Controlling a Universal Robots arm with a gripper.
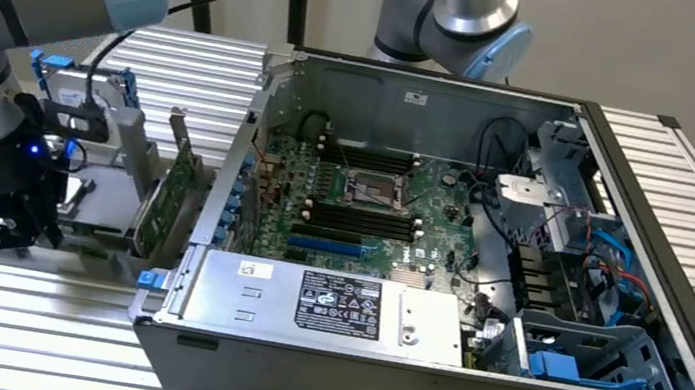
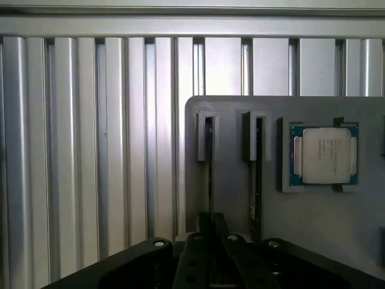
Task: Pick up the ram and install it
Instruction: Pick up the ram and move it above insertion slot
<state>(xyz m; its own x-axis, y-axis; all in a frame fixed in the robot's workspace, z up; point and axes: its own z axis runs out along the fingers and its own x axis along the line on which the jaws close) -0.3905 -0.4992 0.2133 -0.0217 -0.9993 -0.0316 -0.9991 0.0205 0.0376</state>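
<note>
In the exterior view the gripper (image 1: 7, 231) hangs low at about nine o'clock of the open computer case (image 1: 430, 387), over the ribbed aluminium table (image 1: 35, 325). An upright green expansion card (image 1: 172, 200) stands between it and the case wall. Judging by that, the step in hand is the pick from the parts holder, with no install begun. The black memory slots (image 1: 351, 218) on the motherboard, at six o'clock of the CPU socket (image 1: 368, 190), look unfilled. To do this pick well, the gripper should stay centred and square over the stick's thin edge. It should keep clear of the neighbour and draw straight along the holder's slot, so that the board neither binds nor bends. The wrist view supplies what the exterior view hides behind the arm. There the ram (image 2: 210, 174) stands edge-on in a slot of the grey holder (image 2: 231, 180) and runs straight toward the gripper (image 2: 210, 226). A second stick (image 2: 257, 174) stands just beside it in the next slot, and a loose CPU (image 2: 325, 155) lies beyond that. Whether the gripper has closed on the ram I cannot tell. Only the exterior view gives the case, the slots and the nearness of the expansion card.
</note>
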